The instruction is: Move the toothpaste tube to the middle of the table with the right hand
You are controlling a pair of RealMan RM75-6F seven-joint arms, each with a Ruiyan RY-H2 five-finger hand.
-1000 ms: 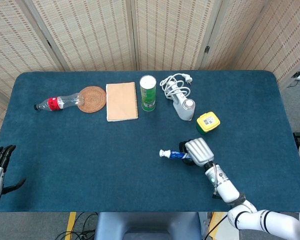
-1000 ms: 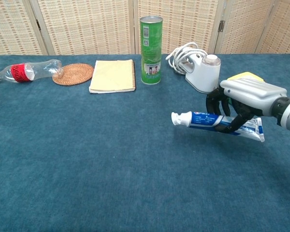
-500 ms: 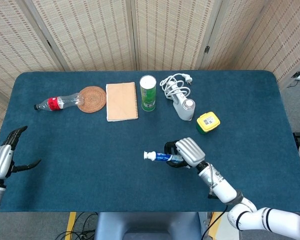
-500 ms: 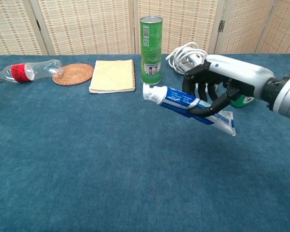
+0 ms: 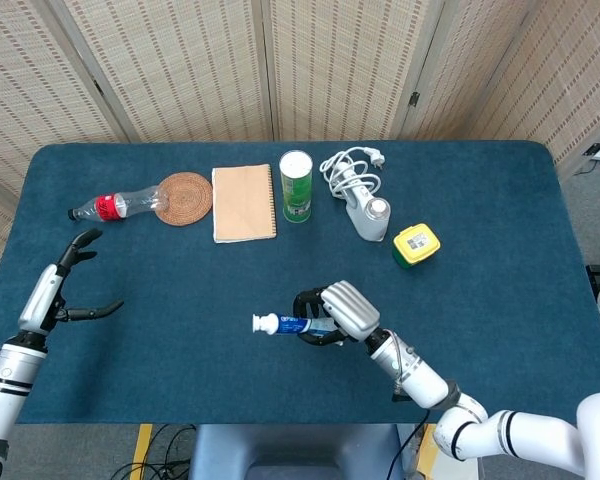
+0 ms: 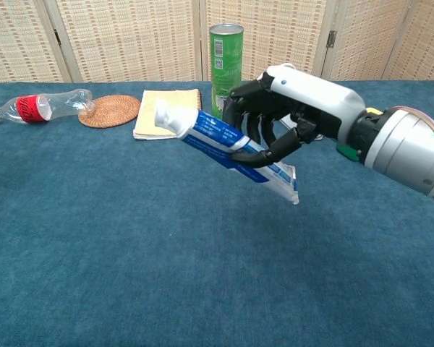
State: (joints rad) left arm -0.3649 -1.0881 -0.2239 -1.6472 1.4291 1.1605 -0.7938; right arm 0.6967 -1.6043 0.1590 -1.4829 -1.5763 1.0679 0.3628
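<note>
**Toothpaste tube: carried item, airborne over the table**

- Right hand (image 6: 296, 108): clasped round the toothpaste tube (image 6: 224, 144), dark fingers (image 6: 264, 153) curled under its body. Grasp sits near the tube's middle, likely so it balances without tipping further.
- Tube attitude: tilted, white cap end up and outward from the hand, flat crimped end down near the wrist. Clear of the blue table (image 5: 180, 330), so it can travel without dragging on the cloth.
- Position: in the head view, tube roughly above the table's centre; set-down not yet made, by my reading.
- Beyond the fingertips: green can (image 5: 296, 185), notebook (image 5: 244, 203).
- Left hand (image 5: 65, 290): released, fingers spread, holding nothing, well apart from the carrying hand.
</note>
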